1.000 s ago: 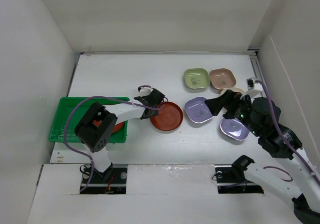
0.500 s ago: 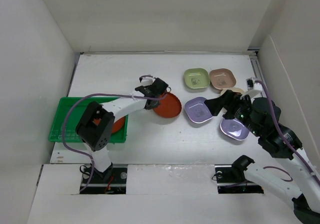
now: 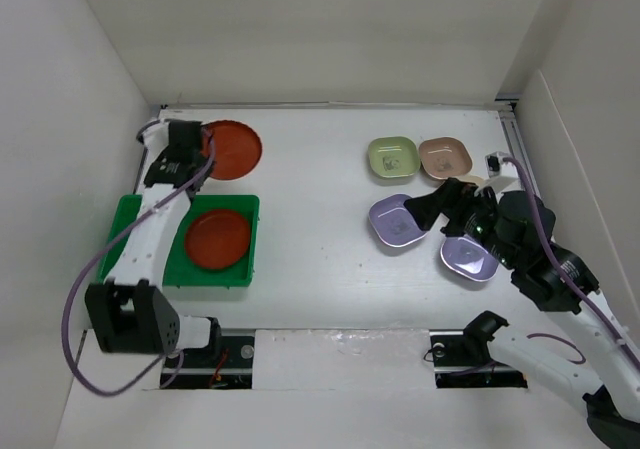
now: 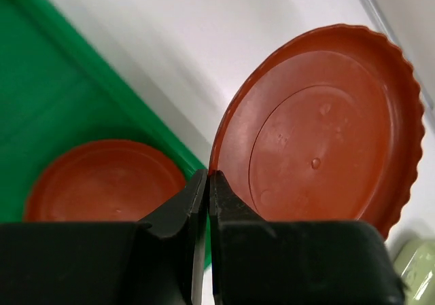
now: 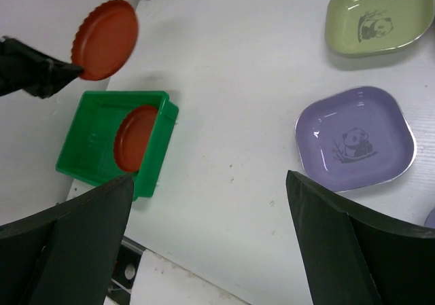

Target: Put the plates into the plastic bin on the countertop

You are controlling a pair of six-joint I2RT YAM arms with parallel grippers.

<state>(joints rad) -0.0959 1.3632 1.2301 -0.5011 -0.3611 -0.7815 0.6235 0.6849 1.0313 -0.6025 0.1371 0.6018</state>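
Observation:
My left gripper (image 3: pixel 197 149) is shut on the rim of a round reddish-brown plate (image 3: pixel 231 150), held in the air above the far edge of the green plastic bin (image 3: pixel 132 219); the left wrist view shows the jaws pinching that plate (image 4: pixel 319 128). A second reddish-brown plate (image 3: pixel 218 238) lies in the bin, seen too in the right wrist view (image 5: pixel 135 136). My right gripper (image 3: pixel 440 212) is open and empty, hovering by a lavender plate (image 3: pixel 397 220). Another lavender plate (image 3: pixel 468 259), a pale green one (image 3: pixel 392 158) and a pinkish-tan one (image 3: pixel 445 155) lie on the countertop at the right.
White walls enclose the countertop (image 3: pixel 310 189) on the left, back and right. A cream plate edge (image 3: pixel 478 182) peeks out behind the right arm. The bin's left half (image 3: pixel 140 244) holds nothing.
My left arm has swung far left and back with the reddish-brown plate, from the middle of the countertop to above the bin's far edge. The right arm has barely moved.

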